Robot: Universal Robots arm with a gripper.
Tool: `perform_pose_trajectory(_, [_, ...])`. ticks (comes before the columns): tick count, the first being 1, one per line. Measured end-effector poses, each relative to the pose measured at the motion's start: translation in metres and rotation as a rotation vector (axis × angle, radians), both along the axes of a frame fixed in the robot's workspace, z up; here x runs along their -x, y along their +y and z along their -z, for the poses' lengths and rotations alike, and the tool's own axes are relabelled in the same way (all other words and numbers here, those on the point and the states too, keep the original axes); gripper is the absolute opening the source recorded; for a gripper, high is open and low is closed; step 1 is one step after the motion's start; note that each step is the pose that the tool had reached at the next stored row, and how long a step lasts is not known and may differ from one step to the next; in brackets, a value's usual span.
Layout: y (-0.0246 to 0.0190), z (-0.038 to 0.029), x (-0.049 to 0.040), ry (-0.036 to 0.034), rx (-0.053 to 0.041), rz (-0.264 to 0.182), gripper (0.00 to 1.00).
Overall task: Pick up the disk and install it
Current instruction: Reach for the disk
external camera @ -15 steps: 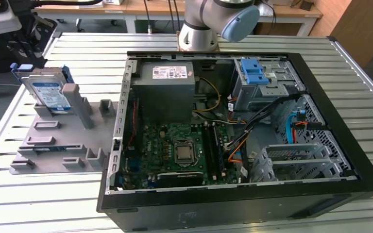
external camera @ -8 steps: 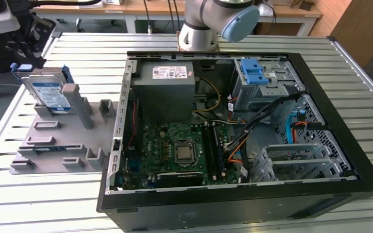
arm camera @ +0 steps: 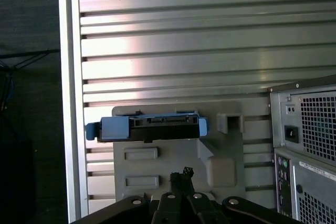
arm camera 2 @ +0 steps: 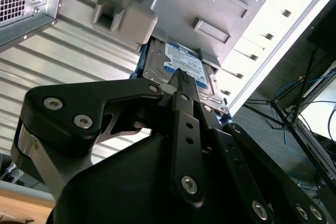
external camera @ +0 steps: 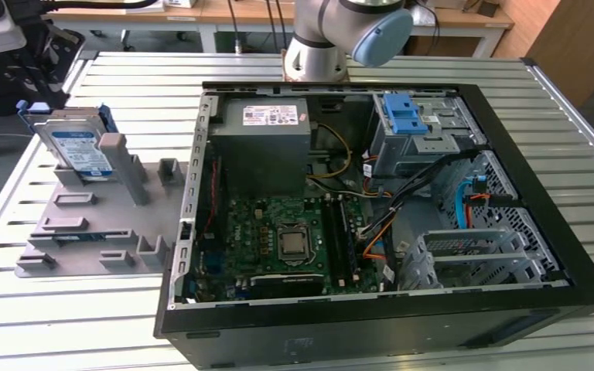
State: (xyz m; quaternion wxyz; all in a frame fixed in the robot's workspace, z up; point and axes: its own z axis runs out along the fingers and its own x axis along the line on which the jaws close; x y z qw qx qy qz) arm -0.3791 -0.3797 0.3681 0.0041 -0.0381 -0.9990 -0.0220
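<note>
**Disk still in its stand, gripper empty above it**

Edges and clearance: the disk (external camera: pixel 76 144) stands on its edge in a slot of the grey fixture plate (external camera: pixel 80 224), at the exterior view's left, near the rim of the slatted table (external camera: pixel 70 309). Its upper edge is free. One grey post (external camera: pixel 114 151) rises just beside it. Bare slats lie between the plate and the table rim, and the open computer case (external camera: pixel 380 309) sits close along the plate's other side.

Count: one disk, one fixture plate, one case, and one blue bracket (external camera: pixel 405 120) in the case's drive cage.

Arm: the arm (external camera: pixel 339 39) rises at the far side of the table, behind the case. In the first wrist view the gripper (arm camera: pixel 181 174) points towards the disk (arm camera: pixel 157 124), well apart from it — bare plate shows between the two.

Tool: the fingertips look drawn together — nothing is held between them.
</note>
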Motion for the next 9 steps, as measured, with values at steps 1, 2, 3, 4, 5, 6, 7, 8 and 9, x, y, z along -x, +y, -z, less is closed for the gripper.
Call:
perform_pose_trajectory(1, [0.0000,-0.0001,0.0006,0.0001,0.0001,0.000,0.11])
perform_pose_trajectory(2, [0.0000,0.0000,0.0011,0.0000,0.0000,0.000,0.11])
perform_pose_trajectory(3, [0.0000,0.0000,0.0016,0.0001,0.0001,0.000,0.11])
perform_pose_trajectory(4, [0.0000,0.0000,0.0020,0.0001,0.0000,0.000,0.11])
perform_pose_trajectory(5, [0.0000,0.0000,0.0024,0.0000,0.0000,0.000,0.11])
perform_pose_trajectory(6, [0.0000,0.0000,0.0027,0.0000,0.0000,0.000,0.11])
perform_pose_trajectory(7, [0.0000,0.0000,0.0029,0.0000,0.0000,0.000,0.11])
perform_pose_trajectory(8, [0.0000,0.0000,0.0030,0.0000,0.0000,0.000,0.11])
perform_pose_trajectory(9, [0.0000,0.0000,0.0032,0.0000,0.0000,0.000,0.11])
